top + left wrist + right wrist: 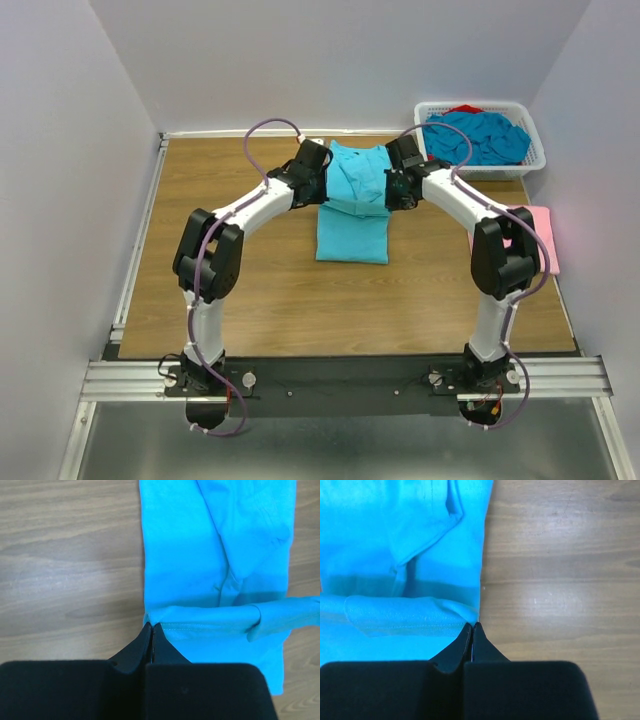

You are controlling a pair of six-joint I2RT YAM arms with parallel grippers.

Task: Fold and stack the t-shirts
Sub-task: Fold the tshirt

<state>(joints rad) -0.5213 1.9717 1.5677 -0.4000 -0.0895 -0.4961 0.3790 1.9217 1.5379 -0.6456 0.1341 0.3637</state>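
A bright turquoise t-shirt point(352, 235) lies on the wooden table, folded lengthwise into a narrow strip with its sleeves tucked in. My left gripper point(322, 190) is shut on the left corner of a doubled-over hem edge point(200, 625); its tips point(151, 626) pinch the cloth. On the right corner of that same edge, my right gripper point(392, 192) is shut too, fingertips point(472, 625) meeting at the shirt point(395, 530). A pale pink t-shirt point(543, 230) lies folded at the right, partly behind the right arm.
A white lattice basket point(535, 150) stands at the back right with more turquoise shirts point(480, 135) and a bit of red cloth point(465, 109) heaped in it. Grey walls close in the table on three sides. Bare wood point(250, 280) lies left of the shirt.
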